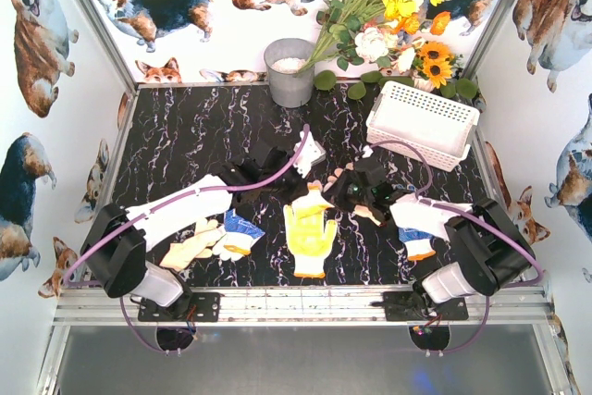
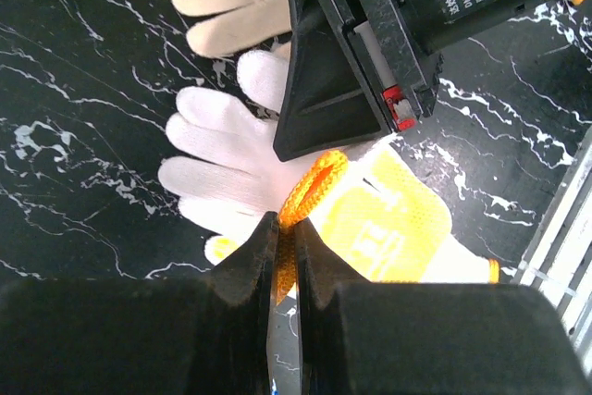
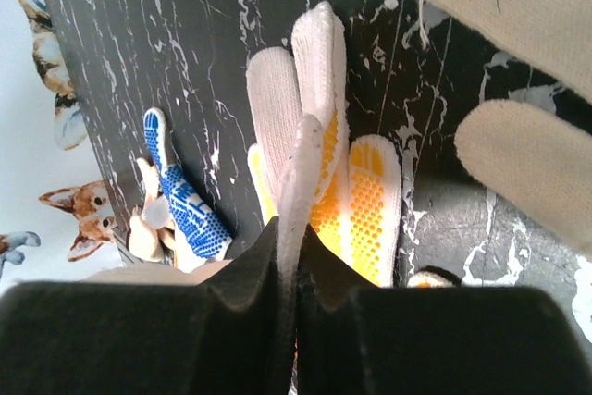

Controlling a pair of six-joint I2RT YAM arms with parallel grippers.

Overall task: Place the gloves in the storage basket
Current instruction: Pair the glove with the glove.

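Observation:
A yellow-and-white glove (image 1: 310, 228) lies in the middle of the table between my two grippers. My left gripper (image 1: 277, 176) is shut on the orange cuff of the yellow-and-white glove (image 2: 398, 219), which lies over a white knit glove (image 2: 217, 164). My right gripper (image 1: 349, 191) is shut on a white finger of a yellow-dotted glove (image 3: 370, 201). A blue-and-white glove (image 1: 238, 236) and cream gloves (image 1: 190, 249) lie at the front left. Another blue-and-white glove (image 1: 416, 228) lies partly under the right arm. The white storage basket (image 1: 421, 122) stands at the back right.
A grey metal bucket (image 1: 289, 71) stands at the back centre, with a bunch of artificial flowers (image 1: 388, 6) beside it. A cream glove (image 1: 310, 150) lies partly under the right gripper. The right gripper's body (image 2: 370, 25) hangs close beside the left gripper. Corgi-print walls enclose the table.

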